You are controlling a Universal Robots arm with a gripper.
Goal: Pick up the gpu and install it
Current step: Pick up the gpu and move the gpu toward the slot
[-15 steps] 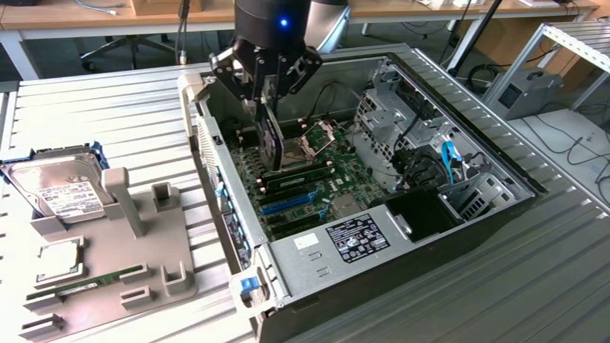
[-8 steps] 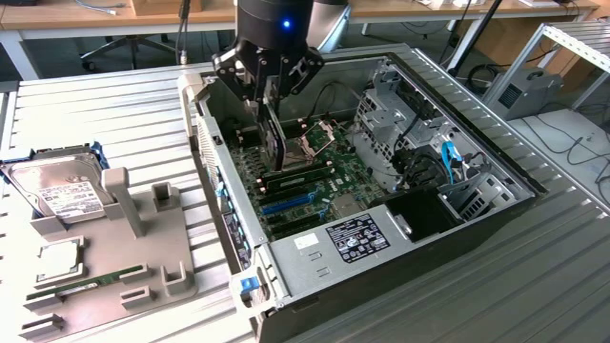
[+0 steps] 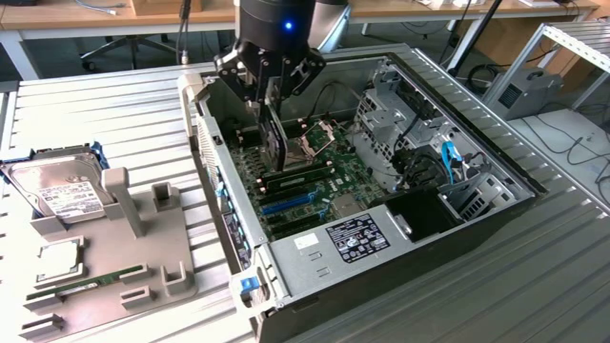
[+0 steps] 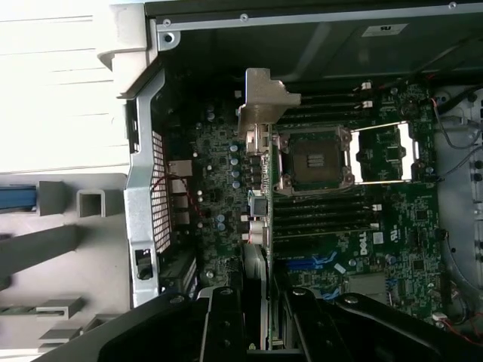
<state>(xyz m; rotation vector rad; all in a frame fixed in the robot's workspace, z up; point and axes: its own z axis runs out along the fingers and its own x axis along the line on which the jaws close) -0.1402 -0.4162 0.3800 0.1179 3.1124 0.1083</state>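
Wooden desks point(image 3: 57, 18) stand behind, over grey floor point(image 3: 57, 56).

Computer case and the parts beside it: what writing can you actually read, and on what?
"DELL": white letters, turned sideways, on the green circuit board.
Black label on the power supply: print too small to read.
Label on the hard drive: too small to read.

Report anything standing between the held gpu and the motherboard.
Nothing visible does. The gripper holds the gpu edge-down over the motherboard inside the open case; no cable or loose part shows between them.
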